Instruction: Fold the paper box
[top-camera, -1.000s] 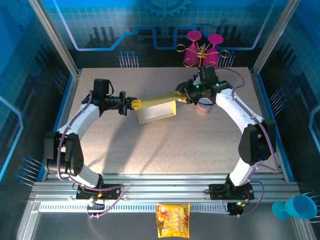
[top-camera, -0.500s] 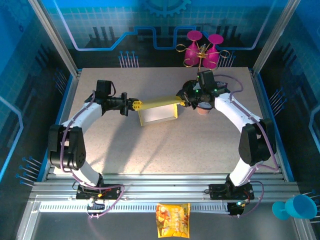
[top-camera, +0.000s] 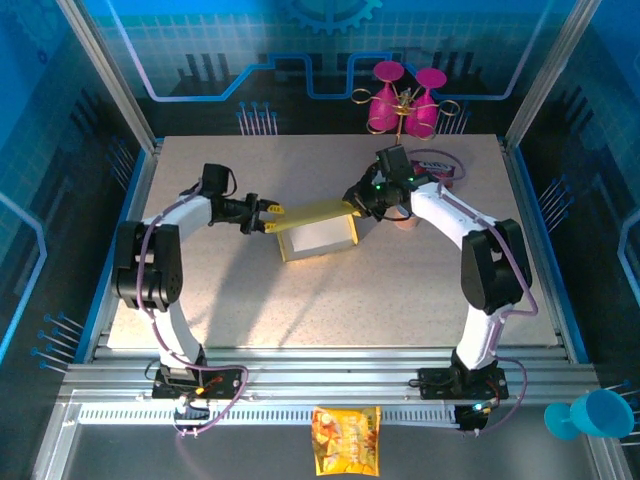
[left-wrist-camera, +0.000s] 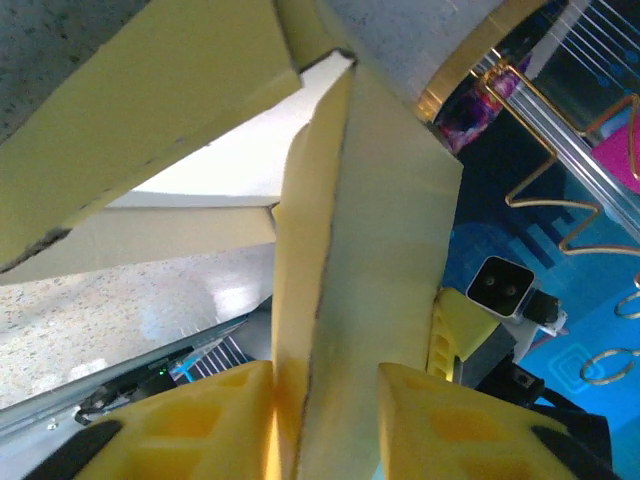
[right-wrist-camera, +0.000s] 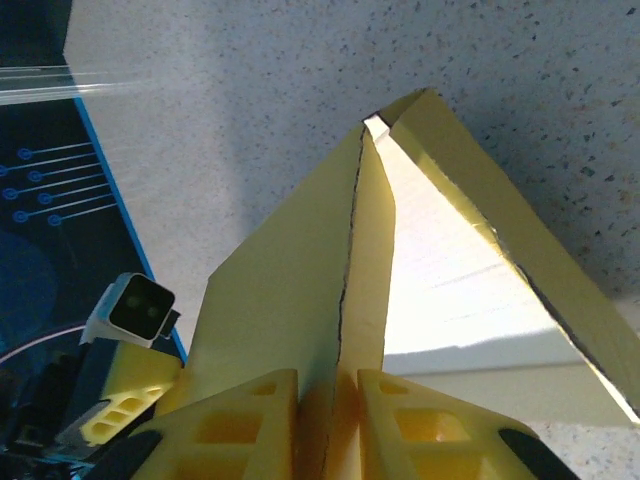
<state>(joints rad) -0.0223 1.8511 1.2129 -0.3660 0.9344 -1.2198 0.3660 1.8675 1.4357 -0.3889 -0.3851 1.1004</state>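
Shifting slightly across the table (top-camera: 300, 310), the paper box (top-camera: 322, 238) sits mid-table, its raised far wall now between the right gripper's part-open fingers while the left gripper (top-camera: 272, 217) has loosened, jaws parted around it, suggesting a regrip

free: near half of surface (top-camera: 330, 310) — wide open
blocked: paper box (top-camera: 318, 238) mid-surface, left arm (top-camera: 172, 222) and right arm (top-camera: 452, 212) meeting at it
back right: pink goblets (top-camera: 402, 98) — tight

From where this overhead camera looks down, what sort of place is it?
Probably a robot demonstration or test cell: a left arm and right arm bolted to a metal rail, walls of blue circuit-pattern panels, and props like pink goblets behind the speckled table.
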